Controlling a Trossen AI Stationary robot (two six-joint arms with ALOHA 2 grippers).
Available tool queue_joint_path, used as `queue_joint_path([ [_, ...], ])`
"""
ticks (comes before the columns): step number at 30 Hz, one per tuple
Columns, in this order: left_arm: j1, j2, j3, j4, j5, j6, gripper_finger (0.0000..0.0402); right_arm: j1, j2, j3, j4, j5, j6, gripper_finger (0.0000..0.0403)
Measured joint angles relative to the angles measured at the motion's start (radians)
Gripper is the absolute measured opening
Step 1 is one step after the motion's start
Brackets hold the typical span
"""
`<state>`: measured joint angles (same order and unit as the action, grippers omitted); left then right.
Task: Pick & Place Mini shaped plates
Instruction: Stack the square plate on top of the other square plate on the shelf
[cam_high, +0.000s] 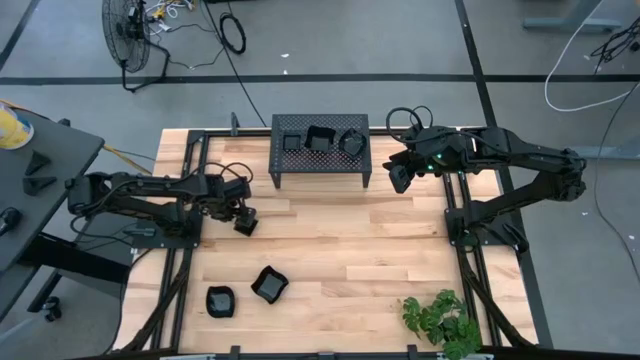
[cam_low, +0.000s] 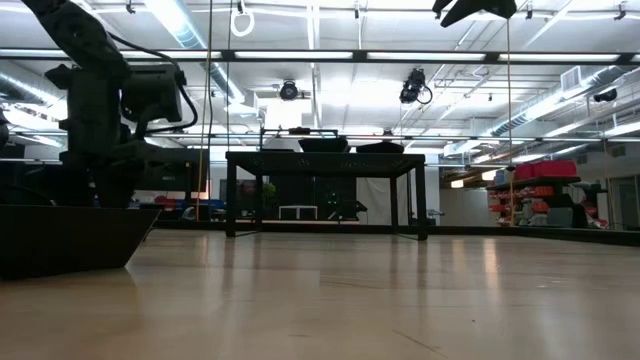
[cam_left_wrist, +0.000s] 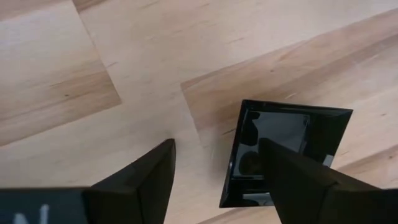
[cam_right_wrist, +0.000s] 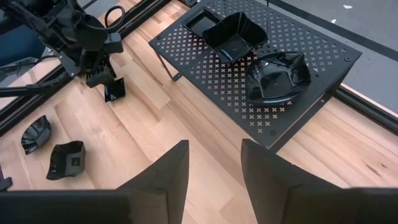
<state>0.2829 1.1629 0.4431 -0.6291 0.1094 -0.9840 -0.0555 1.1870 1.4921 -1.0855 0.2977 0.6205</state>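
Left gripper (cam_high: 245, 222) low over table's left side, fingers straddling rim of square plate (cam_left_wrist: 283, 152), lying flat on table. Right gripper (cam_high: 400, 178) empty, parted, beside stand (cam_high: 320, 165) carrying three plates.

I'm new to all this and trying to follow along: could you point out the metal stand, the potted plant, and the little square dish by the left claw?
perforated stand (cam_high: 320, 163): high view, bare front strip of its top.
plant (cam_high: 441, 320): high view, its leaves.
square dish (cam_left_wrist: 283, 152): left wrist view, its glossy inside.
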Motion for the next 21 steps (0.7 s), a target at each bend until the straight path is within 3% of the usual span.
queue_joint_path([
  [8, -0.002, 0.001, 0.005, 0.038, 0.078, 0.000, 0.0204, 0.000, 0.000, 0.000, 0.000, 0.000, 0.000, 0.0149],
  [21, -0.001, 0.002, 0.004, 0.038, 0.075, 0.000, 0.0178, 0.000, 0.000, 0.000, 0.000, 0.000, 0.000, 0.0149],
])
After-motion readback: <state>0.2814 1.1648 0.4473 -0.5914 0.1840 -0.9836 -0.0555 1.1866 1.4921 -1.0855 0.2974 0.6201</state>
